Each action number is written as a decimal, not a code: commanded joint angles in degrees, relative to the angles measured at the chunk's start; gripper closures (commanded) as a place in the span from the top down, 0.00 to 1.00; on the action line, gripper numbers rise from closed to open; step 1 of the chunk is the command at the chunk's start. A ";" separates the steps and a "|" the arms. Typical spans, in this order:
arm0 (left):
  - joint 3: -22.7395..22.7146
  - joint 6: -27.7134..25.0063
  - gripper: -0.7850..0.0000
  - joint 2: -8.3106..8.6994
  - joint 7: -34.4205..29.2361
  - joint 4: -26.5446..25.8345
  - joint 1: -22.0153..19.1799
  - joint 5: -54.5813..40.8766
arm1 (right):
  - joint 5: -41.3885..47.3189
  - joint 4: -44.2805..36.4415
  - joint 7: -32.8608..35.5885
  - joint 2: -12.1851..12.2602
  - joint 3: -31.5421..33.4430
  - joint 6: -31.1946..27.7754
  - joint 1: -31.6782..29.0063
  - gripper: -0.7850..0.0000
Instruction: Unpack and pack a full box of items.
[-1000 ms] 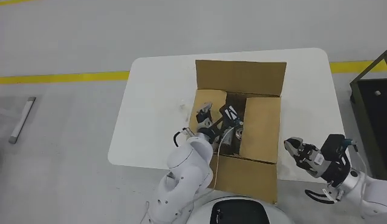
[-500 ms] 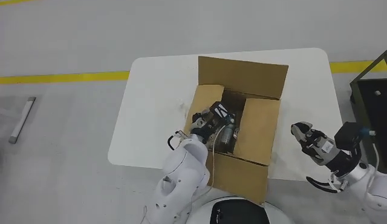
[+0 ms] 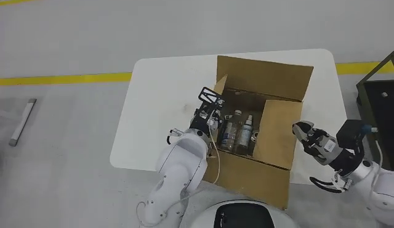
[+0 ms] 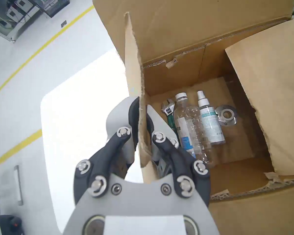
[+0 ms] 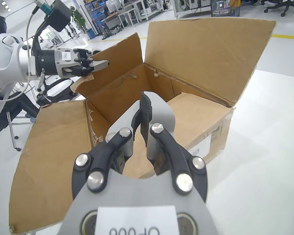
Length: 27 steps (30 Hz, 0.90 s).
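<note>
An open cardboard box (image 3: 263,77) stands on the white table (image 3: 159,108). Its left flap (image 4: 133,74) stands upright, and my left gripper (image 3: 208,102) (image 4: 140,113) is shut on that flap's edge. At the box's left side, the same left gripper (image 5: 98,65) pinches the flap. On the box floor lie a wrench (image 4: 168,113), a clear plastic bottle (image 4: 191,133), a white spray bottle (image 4: 208,122) and a roll of tape. The two bottles (image 3: 237,132) lie side by side. My right gripper (image 3: 306,137) (image 5: 144,103) is shut and holds nothing. It hovers by the inward-folded right flap (image 3: 278,129).
The front flap (image 3: 252,177) hangs over the table's near edge. Bare table lies left of the box. A dark rack (image 3: 375,101) stands off the table's right end. A yellow floor line (image 3: 61,79) runs behind the table.
The left gripper has pulled the left flap up and outward, uncovering the bottles. The box has slid to the right. The right gripper rose a little.
</note>
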 commanded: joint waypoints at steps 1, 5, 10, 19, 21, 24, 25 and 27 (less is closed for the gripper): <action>-0.25 -0.68 1.00 0.13 0.17 0.34 -0.22 1.66 | -0.51 0.25 1.34 0.07 -0.65 -0.07 0.59 0.00; -0.97 -3.59 1.00 0.63 1.24 0.08 -1.27 8.12 | -0.85 0.53 2.52 0.13 -1.65 0.06 1.19 0.00; -2.82 -7.20 1.00 1.44 2.81 0.28 -2.57 17.97 | -1.44 0.98 2.95 0.18 -2.09 0.60 1.25 0.00; -5.30 -10.73 1.00 2.43 5.15 1.25 -1.93 28.74 | -0.69 1.48 -9.23 -0.69 1.70 12.27 -0.98 0.00; -5.42 -10.74 1.00 2.53 5.69 1.51 -1.50 30.17 | -0.82 1.91 -11.20 -0.92 2.88 15.92 -1.85 0.00; -5.58 -10.84 1.00 2.65 6.39 1.92 -0.91 31.96 | 0.72 3.43 -12.27 -1.26 3.95 20.01 -3.36 0.00; -5.69 -10.72 1.00 2.66 6.64 1.95 -0.71 32.15 | 0.94 3.75 -11.53 -1.28 4.02 20.28 -3.71 0.00; -5.87 -10.62 1.00 2.69 6.85 2.23 -0.32 32.72 | 1.37 4.42 -11.16 -1.37 4.25 20.62 -4.24 0.00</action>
